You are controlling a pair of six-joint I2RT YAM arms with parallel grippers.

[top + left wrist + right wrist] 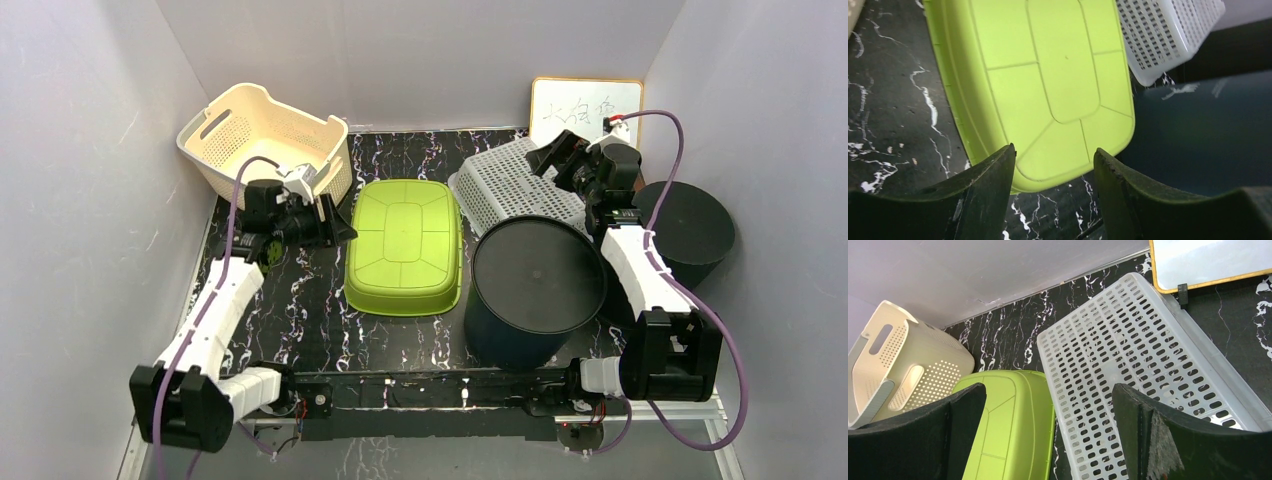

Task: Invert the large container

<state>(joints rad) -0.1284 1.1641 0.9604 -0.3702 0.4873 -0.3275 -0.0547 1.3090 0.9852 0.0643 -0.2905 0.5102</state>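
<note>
Left gripper (335, 228) is seen spread and empty, just beside the left side of the green basin (405, 245). The basin lies base-up at the middle of the table (300, 310), between the cream basket (265, 135) and the dark bucket (535, 275). Right gripper (548, 155) is likewise held spread above the white crate (510, 180), gripping nothing. If the basin is the container meant, the flip is judged done. Any retreat is best made by lifting first, so that the rim is not dragged; only 1 arm is needed.

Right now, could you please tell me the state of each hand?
Left hand: open, holding nothing, beside the green tub.
Right hand: open, holding nothing, above the white crate.
</note>
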